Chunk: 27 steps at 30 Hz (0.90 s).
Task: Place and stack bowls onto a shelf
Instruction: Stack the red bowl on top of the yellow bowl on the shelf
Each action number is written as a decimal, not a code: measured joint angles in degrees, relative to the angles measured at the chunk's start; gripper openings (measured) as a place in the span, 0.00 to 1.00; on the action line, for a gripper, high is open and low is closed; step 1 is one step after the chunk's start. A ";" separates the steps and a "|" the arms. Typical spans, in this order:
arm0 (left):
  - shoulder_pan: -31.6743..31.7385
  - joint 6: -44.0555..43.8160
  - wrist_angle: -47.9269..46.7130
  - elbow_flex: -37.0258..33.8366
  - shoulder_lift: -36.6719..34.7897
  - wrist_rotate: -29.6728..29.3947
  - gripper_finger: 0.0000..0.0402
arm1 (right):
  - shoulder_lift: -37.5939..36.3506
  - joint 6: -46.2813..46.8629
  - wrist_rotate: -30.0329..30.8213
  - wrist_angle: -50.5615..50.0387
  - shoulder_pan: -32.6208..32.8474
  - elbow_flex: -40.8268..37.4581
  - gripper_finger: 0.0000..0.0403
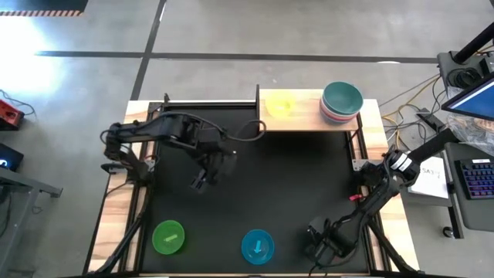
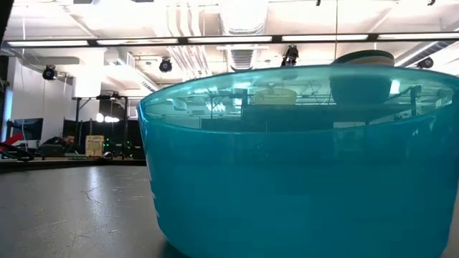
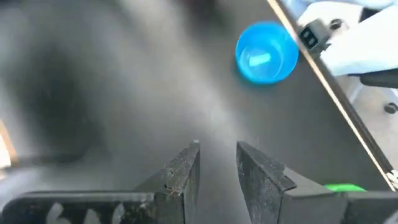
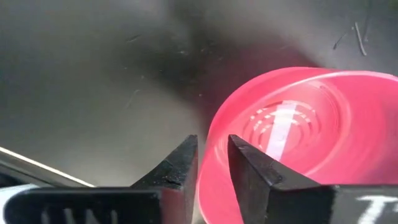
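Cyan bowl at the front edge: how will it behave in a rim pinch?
The cyan bowl looks like thin, translucent plastic, so probably light with a slightly flexible rim. Its glossy wall may slip in a pinch. It sits upright on a flat base, so likely slides rather than rolls if pushed.

Bright overhead ceiling strip lights (image 2: 215,39); glare patch on floor (image 1: 31,69) in high view. Both wrist views motion-blurred. Worktop (image 1: 262,177) dark, soft shadows.

On my black tabletop (image 1: 255,185) a green bowl (image 1: 169,237) and a cyan bowl (image 1: 258,246) sit near the front edge, while the wooden shelf (image 1: 305,117) carries a yellow bowl (image 1: 279,105) beside a teal-topped stack (image 1: 342,103).
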 joint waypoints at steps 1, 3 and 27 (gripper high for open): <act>0.05 -1.22 0.02 -2.45 -1.39 -0.73 0.22 | -0.02 -0.05 0.01 0.02 0.00 -0.22 0.17; 0.06 -3.91 0.79 -7.84 -4.66 -2.29 0.22 | -0.06 -0.90 0.02 0.07 0.00 -0.60 0.13; 0.59 -34.88 39.01 -69.79 -36.50 -5.14 0.22 | -5.16 -31.18 6.70 -10.83 -9.80 7.94 0.02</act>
